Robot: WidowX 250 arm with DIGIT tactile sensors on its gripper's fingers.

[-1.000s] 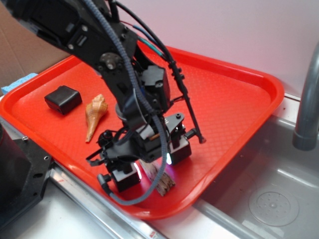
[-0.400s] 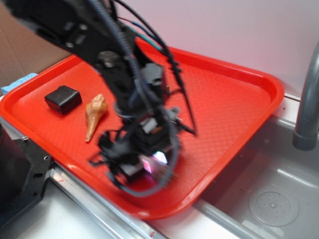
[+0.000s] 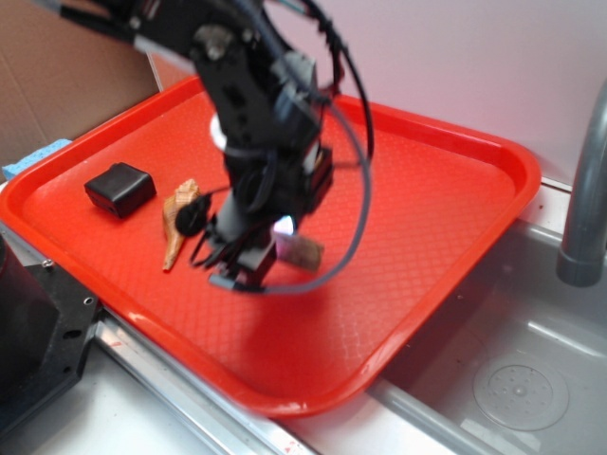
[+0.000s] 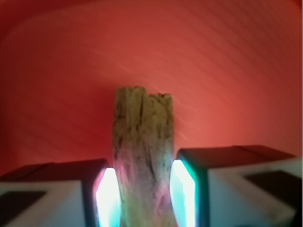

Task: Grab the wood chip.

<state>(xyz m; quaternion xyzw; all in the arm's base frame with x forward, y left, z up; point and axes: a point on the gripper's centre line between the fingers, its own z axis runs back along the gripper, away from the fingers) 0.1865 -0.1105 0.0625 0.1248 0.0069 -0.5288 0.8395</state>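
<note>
A pale wall stands behind a metal bench (image 3: pixel 142 417) with a sink basin (image 3: pixel 512 360) sunk into it at the right, where one grey pipe (image 3: pixel 586 190) rises. Brown cardboard (image 3: pixel 57 85) leans at the far left.

One red tray (image 3: pixel 427 209) with a raised rim and a fine textured floor lies across the bench and overhangs the basin's edge. It is the largest thing here and carries a box and a seashell.

One black robot arm (image 3: pixel 256 104) reaches down from the upper left, trailing looped cables, somewhat blurred in the exterior view. Its hand (image 3: pixel 275 248) is above the tray's middle, clear of the floor.

One black box (image 3: pixel 119 189) sits on the tray's left part. One tan spiral seashell (image 3: pixel 176 223) lies between the box and the arm, its point toward the tray's near edge, partly hidden by the arm's cabling.

One wood chip (image 4: pixel 143 156) is clamped between the two fingers (image 4: pixel 57 194) of the hand, which press on its sides with glowing pads. In the wrist view its long axis runs straight out from the hand, the rough splintered end pointing away over the red tray floor, the other end hidden between the fingers. In the exterior view the chip (image 3: pixel 303 251) sticks out of the hand toward the right and is raised off the tray; its tilt is hard to judge through the blur.
</note>
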